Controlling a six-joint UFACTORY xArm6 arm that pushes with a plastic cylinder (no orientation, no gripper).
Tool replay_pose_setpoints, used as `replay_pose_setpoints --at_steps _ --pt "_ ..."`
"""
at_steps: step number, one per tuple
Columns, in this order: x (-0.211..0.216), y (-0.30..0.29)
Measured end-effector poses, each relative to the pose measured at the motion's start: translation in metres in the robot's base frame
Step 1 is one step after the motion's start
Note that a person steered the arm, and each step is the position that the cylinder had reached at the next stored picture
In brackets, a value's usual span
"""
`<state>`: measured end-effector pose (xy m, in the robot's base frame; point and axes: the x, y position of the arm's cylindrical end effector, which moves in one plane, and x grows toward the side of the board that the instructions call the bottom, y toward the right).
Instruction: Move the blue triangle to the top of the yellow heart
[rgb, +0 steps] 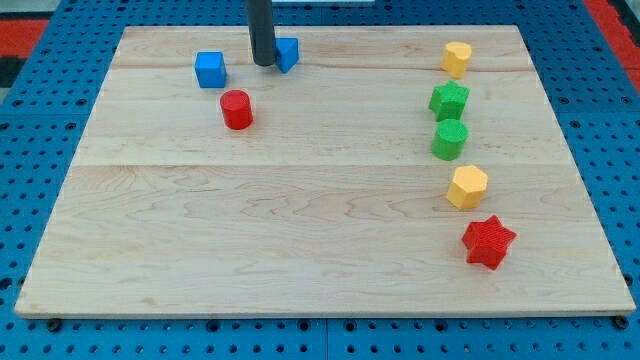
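blue triangle (288, 53), partly hidden, touching my tip (265, 64)

1. Blue cube (210, 69), near top left of the wooden board (280, 230).
2. Red cylinder (237, 109), just below-right of it.
3. Right side, top to bottom: green star (449, 100), green cylinder (450, 139), yellow hexagon (467, 186), red star (488, 241).

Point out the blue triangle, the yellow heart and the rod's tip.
blue triangle (289, 53): camera view, its visible face right of the rod.
yellow heart (457, 58): camera view, middle of its top face.
my tip (264, 63): camera view, the rod's very end.
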<state>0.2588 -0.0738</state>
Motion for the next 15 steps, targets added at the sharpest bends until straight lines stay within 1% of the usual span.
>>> replay_pose_setpoints --at_steps 1,2,4,5,7,10,12,15 --pt "-0.006 0.021" --pt "-0.028 0.041" --pt "-0.058 0.045" --pt "-0.056 0.059" --pt "-0.031 0.084" --pt "-0.01 0.13" --pt "-0.032 0.17" --pt "-0.038 0.225"
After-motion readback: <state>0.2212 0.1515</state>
